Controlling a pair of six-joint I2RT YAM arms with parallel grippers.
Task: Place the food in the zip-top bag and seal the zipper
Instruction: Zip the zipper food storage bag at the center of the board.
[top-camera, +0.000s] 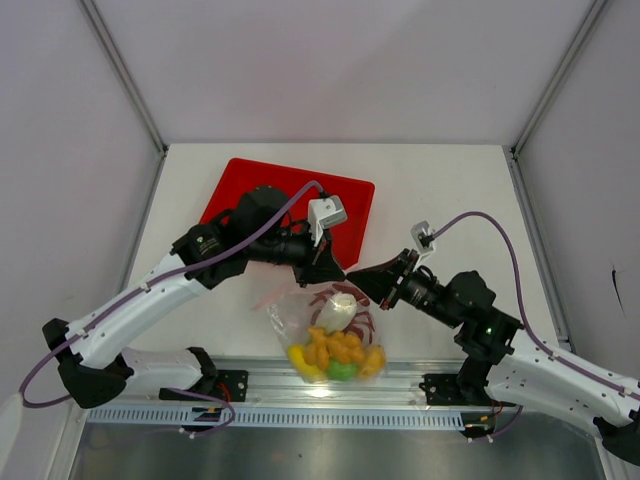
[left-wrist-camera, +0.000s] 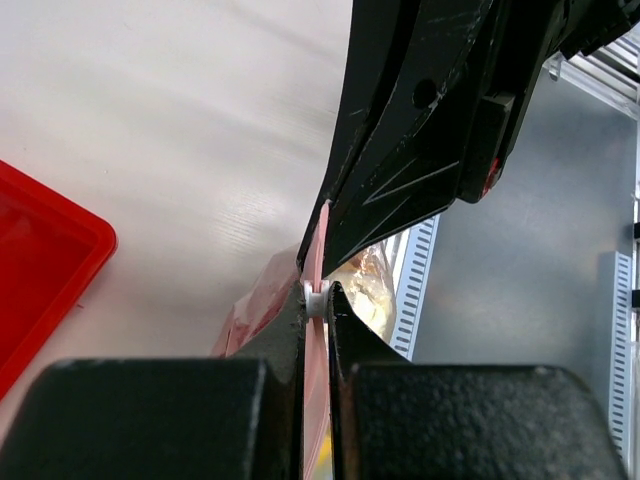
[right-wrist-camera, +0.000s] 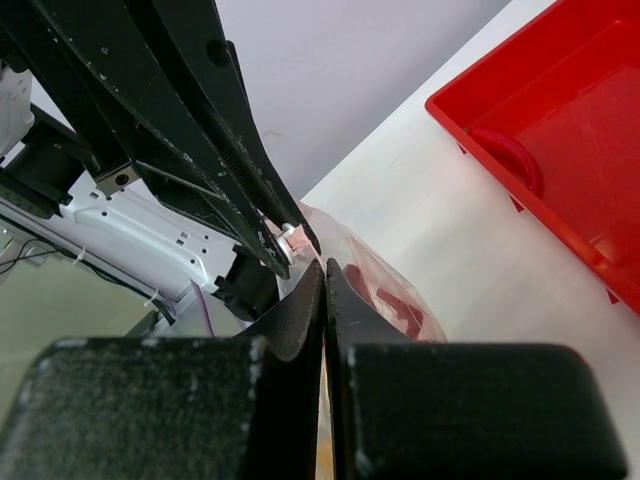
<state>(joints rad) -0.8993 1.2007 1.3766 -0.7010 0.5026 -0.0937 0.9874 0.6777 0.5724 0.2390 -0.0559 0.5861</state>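
Black fingers (left-wrist-camera: 295, 340) of the left end effector (left-wrist-camera: 318, 297) crowd its wrist camera, pinched shut on the pinkish-red zipper (left-wrist-camera: 317, 245), a small white piece caught at their tips. The right end effector (right-wrist-camera: 325, 272) meets it tip to tip, its jaws a bare slit with a sliver of the same strip between them. From above we see the zip-top bag (top-camera: 290, 312) held up above the desk (top-camera: 450, 200) between the two arms, just on the near side of the red tray (top-camera: 240, 180). It is already loaded: the white leek (top-camera: 337, 312), an orange ruffled piece (top-camera: 340, 348), yellow fruit (top-camera: 300, 358) and a green round fruit (top-camera: 343, 370). We judge the pouch light, limp and slippery, likely to slide or crumple if tugged. The zipper strip is its stiffest part and the sensible place to hold, with one end anchored while the other is pressed along. The overhead view shows the contents best. Only the wrist views show the pinch on the strip. The right wrist view looks into the tray, where a curved red shape (right-wrist-camera: 508, 152) lies, and we cannot tell whether it is a chilli or part of the tray.
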